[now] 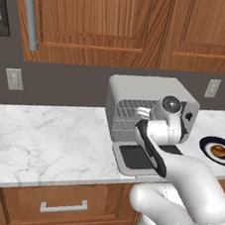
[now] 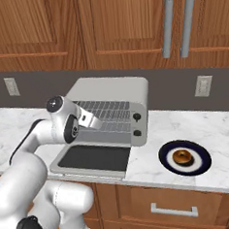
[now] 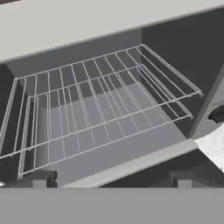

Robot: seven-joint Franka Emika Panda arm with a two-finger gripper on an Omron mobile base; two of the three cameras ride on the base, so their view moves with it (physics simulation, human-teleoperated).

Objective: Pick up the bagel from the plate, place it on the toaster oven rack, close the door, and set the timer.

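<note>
My gripper (image 3: 111,178) stood wide open, empty, aimed into toaster oven (image 2: 115,93) cavity. Both finger tips (image 3: 38,179) low in hand view, well apart, nothing between them. Toaster oven rack (image 3: 103,105) lay bare before me, wire bars running front to back. Door (image 2: 93,158) hung fully down, flat over counter (image 1: 37,135) edge, dark glass facing up. Bagel (image 2: 182,156) sat on plate (image 2: 202,164), on marble right of oven, well apart from my hand. Two dark knobs (image 2: 137,117) on oven's right front panel.
</note>
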